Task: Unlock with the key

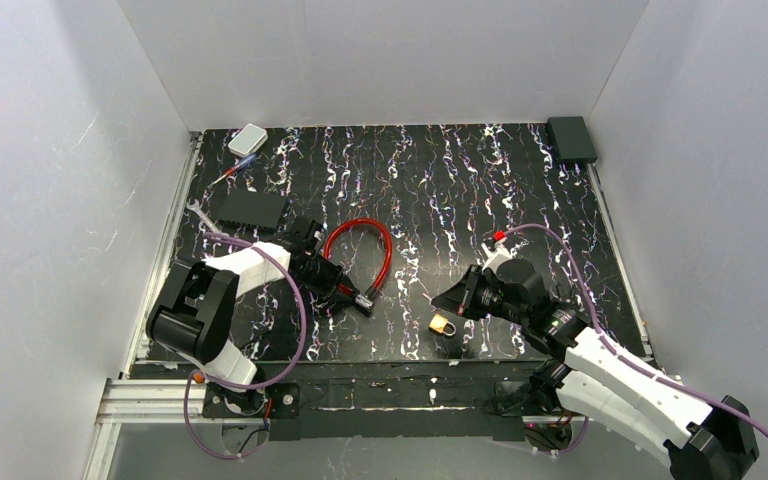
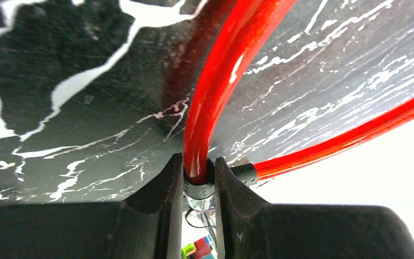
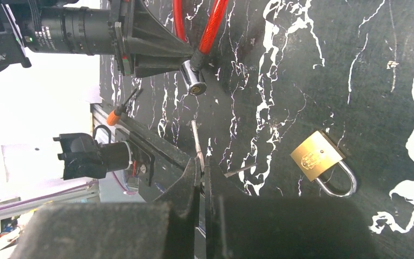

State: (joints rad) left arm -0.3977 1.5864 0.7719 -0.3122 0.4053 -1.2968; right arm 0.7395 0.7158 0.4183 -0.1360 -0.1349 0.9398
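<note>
A red cable lock [image 1: 385, 250] lies looped on the black marbled table. My left gripper [image 1: 338, 287] is shut on the cable's black collar [image 2: 199, 186], just above the silver lock cylinder [image 3: 193, 81]. In the left wrist view the red cable [image 2: 215, 81] rises from between the left gripper's fingers [image 2: 164, 183]. My right gripper [image 3: 202, 162] is shut on a thin silver key [image 3: 196, 141], whose blade points toward the cylinder, a short gap away. The right gripper [image 1: 445, 298] sits right of the lock end. A brass padlock [image 3: 318, 155] lies flat beside it, also visible as the padlock [image 1: 443, 325] in the top view.
A white box [image 1: 247, 139], a screwdriver [image 1: 232, 172] and a flat black box [image 1: 248, 208] sit at the back left. Another black box [image 1: 571, 138] is at the back right corner. White walls enclose the table; an aluminium rail [image 1: 150, 400] runs along the near edge.
</note>
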